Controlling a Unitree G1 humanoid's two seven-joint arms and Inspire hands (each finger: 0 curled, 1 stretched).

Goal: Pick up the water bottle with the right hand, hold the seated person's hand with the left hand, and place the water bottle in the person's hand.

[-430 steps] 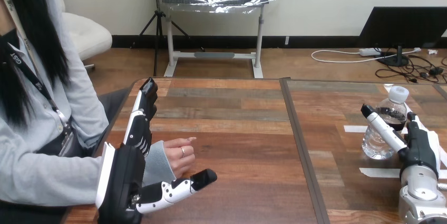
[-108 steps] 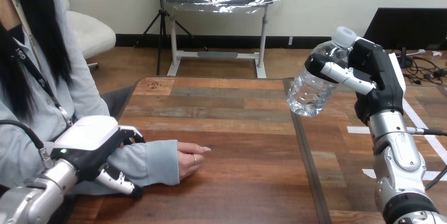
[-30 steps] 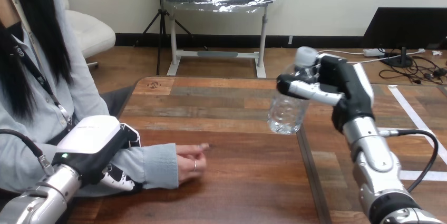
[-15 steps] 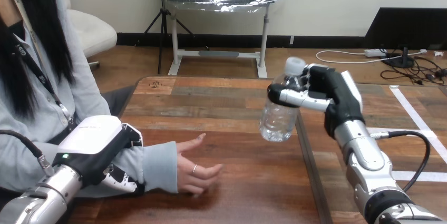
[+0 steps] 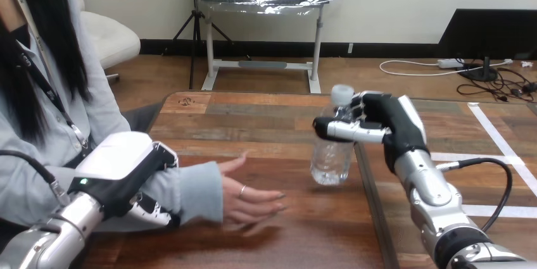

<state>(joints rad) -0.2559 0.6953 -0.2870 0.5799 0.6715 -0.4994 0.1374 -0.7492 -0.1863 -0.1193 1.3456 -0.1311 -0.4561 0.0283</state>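
In the head view, your right robot hand (image 5: 387, 120) has fingers and thumb wrapped round the upright water bottle (image 5: 330, 160). The bottle is low over the tabletop (image 5: 253, 120), just beside the fingertips of the person's hand (image 5: 250, 196), which lies open. Your left robot hand (image 5: 123, 177) is curled round the person's forearm (image 5: 197, 192).

Bottle (image 5: 330, 155) right of person's hand (image 5: 250, 196)

one water bottle (image 5: 330, 164), one person's hand (image 5: 250, 196), two robot hands: left hand (image 5: 120, 168), right hand (image 5: 386, 123)
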